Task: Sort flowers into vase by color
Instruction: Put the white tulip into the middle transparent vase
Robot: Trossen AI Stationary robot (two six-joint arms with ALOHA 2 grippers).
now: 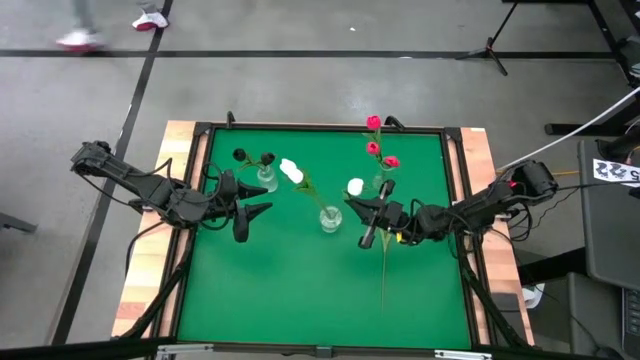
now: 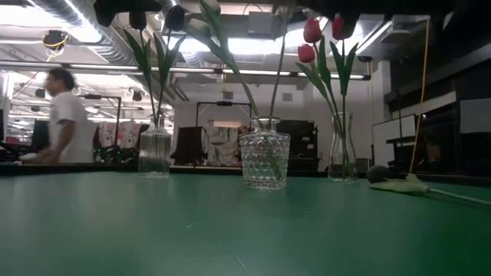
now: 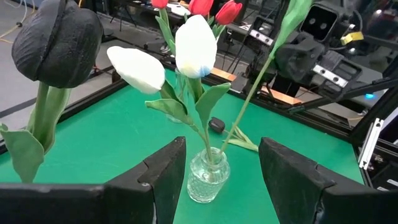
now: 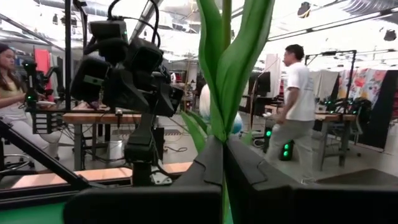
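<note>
Three glass vases stand on the green table. The left vase (image 1: pixel 266 180) holds dark flowers (image 3: pixel 59 40), and the right vase (image 2: pixel 343 149) holds red ones (image 2: pixel 312 31). The middle vase (image 3: pixel 208 177) holds two white-headed flowers (image 3: pixel 137 67) (image 3: pixel 196 43). My right gripper (image 4: pixel 224 146), just right of that vase, is shut on a third green stem (image 3: pixel 258 81). That stem's head is white. My left gripper (image 3: pixel 224 180) hangs open just left of the middle vase, facing it. Another dark flower (image 2: pixel 376 175) lies flat on the table below my right gripper. My right gripper pinches the flower's stem (image 4: pixel 224 132) between its two fingers, just below where two long leaves spread. The fingers come about level from the table's right and lie across the stem. The stem slants down from them into the middle vase's mouth (image 3: pixel 222 148). Its leaves rise above them.
The lying flower's stem (image 1: pixel 384 275) runs toward the near edge. A raised dark frame (image 1: pixel 200 180) borders the table. The green surface near the front edge (image 1: pixel 280 290) is bare. A person (image 2: pixel 65 115) walks in the room behind the table.
</note>
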